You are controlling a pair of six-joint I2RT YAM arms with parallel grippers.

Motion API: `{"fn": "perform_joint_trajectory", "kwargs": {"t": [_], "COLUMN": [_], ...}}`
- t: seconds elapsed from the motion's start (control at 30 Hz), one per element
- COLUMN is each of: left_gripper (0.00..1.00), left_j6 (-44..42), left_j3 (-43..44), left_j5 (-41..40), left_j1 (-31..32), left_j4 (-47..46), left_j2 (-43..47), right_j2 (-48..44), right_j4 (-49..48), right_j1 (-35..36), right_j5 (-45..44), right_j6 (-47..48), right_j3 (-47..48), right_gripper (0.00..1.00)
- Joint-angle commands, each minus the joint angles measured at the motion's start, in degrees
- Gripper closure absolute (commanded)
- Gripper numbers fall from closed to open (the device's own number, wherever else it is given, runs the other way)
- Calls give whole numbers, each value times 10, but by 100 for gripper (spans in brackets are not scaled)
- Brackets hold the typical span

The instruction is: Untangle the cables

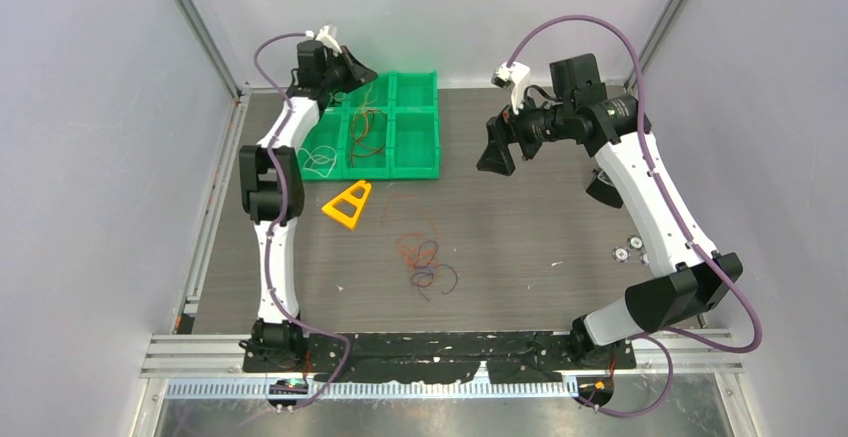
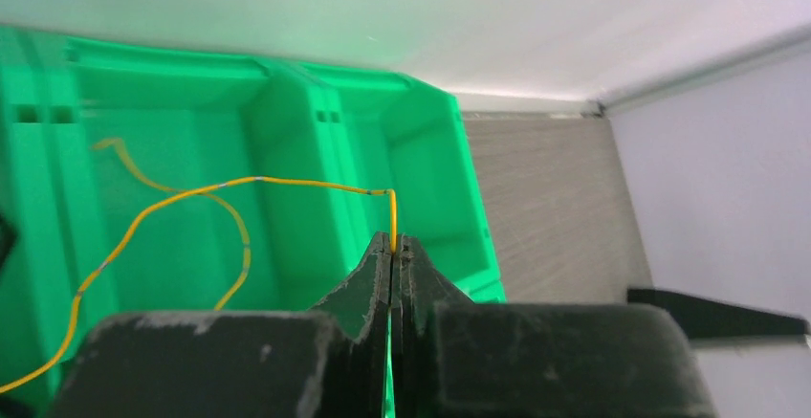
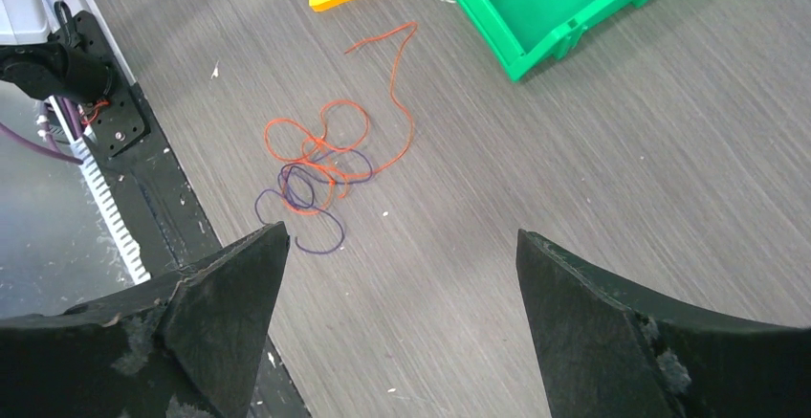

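Observation:
A tangle of orange and purple cables (image 1: 425,257) lies on the table's middle; in the right wrist view the clump (image 3: 316,165) lies ahead of the fingers. My left gripper (image 2: 393,243) is shut on the end of a thin yellow cable (image 2: 287,181), which loops down into a compartment of the green bin tray (image 2: 316,141). From above, the left gripper (image 1: 366,75) hangs over the tray's back row. Other compartments hold orange cables (image 1: 370,135) and a white one (image 1: 318,163). My right gripper (image 1: 497,157) hovers right of the tray, open (image 3: 402,236), with nothing between its fingers.
The green bin tray (image 1: 415,162) stands at the back of the table, left of centre. A yellow triangular frame (image 1: 348,204) lies just in front of it. A few small round parts (image 1: 628,250) sit near the right arm. Walls close in on three sides.

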State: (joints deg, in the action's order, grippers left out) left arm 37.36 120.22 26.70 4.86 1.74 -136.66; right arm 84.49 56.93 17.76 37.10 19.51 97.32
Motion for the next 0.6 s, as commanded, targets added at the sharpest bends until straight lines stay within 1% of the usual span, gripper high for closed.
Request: {"fn": "perform_joint_trajectory", "kwargs": {"t": [0.0,0.07,0.17,0.3,0.4,0.57], "left_gripper": [100,100,100,100,100,100], "left_j6": [18,8,7,35,58,61], "left_j3": [22,36,77,61,41,41], "left_j5": [126,143,148,175,156,102], "left_j1": [8,12,13,13,10,-4], "left_j4": [-108,-121,-100,-125,-118,-54], "left_j2": [-3,-7,-23,-23,-23,-40], "right_j2": [-3,-2,3,4,4,12], "right_j4": [12,12,10,9,10,20], "right_j1": [-4,-3,-4,-3,-4,-3], "right_j5": [-1,1,2,1,1,-2], "right_j6": [-7,-11,-17,-19,-22,-23], "right_j3": [24,24,29,31,29,40], "right_gripper": [5,5,5,5,5,5]}}
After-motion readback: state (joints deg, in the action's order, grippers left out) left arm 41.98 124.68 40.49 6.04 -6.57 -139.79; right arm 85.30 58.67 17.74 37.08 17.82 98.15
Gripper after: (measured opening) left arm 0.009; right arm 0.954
